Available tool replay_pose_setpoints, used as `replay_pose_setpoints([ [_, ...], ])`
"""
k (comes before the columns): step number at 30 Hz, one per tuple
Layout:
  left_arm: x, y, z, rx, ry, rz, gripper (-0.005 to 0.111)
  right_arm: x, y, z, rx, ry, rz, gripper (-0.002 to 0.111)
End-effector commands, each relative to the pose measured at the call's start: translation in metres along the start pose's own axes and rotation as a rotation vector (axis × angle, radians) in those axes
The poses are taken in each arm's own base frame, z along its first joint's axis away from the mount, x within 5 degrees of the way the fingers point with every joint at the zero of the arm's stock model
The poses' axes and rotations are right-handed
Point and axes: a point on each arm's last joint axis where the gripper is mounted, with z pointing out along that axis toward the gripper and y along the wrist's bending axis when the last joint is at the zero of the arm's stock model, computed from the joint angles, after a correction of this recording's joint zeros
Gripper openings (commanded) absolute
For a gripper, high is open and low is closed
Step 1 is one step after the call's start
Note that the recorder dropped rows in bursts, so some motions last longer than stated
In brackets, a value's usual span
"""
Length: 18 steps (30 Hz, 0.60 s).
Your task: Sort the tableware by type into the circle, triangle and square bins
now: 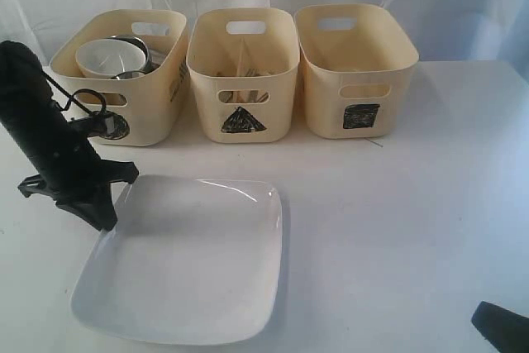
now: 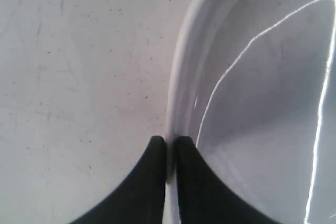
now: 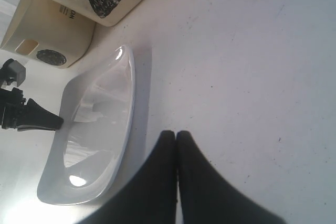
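While the right gripper (image 3: 175, 134) is shut and empty, the plate (image 1: 186, 262) is pinched at its left rim by the narrow jaws of the nearer left gripper (image 2: 169, 139).

Circle (image 1: 121, 128), triangle (image 1: 242, 121), square (image 1: 361, 116) signs on bins (image 1: 281, 84)

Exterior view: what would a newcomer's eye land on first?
The large white square plate fills the near table, where the left arm has its jaws shut on the plate's left rim. Behind stand three cream bins in a row; the left one, marked with a circle, holds bowls and cups.
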Motion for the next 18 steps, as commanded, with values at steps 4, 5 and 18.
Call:
replay_pose_setpoints([
  [4, 0.002, -0.0028, -0.004, 0.008, -0.007, 0.002, 0.0, 0.0008, -0.0009, 0.0001, -0.002, -0.004, -0.004, 0.0],
  [5, 0.002, -0.0028, -0.004, 0.008, -0.007, 0.002, 0.0, 0.0008, -0.0009, 0.0001, -0.002, -0.004, -0.004, 0.0],
  [18, 0.0017, -0.0027, -0.004, 0.007, -0.011, 0.015, 0.0, 0.0008, -0.0009, 0.0001, -0.002, -0.004, -0.004, 0.0],
])
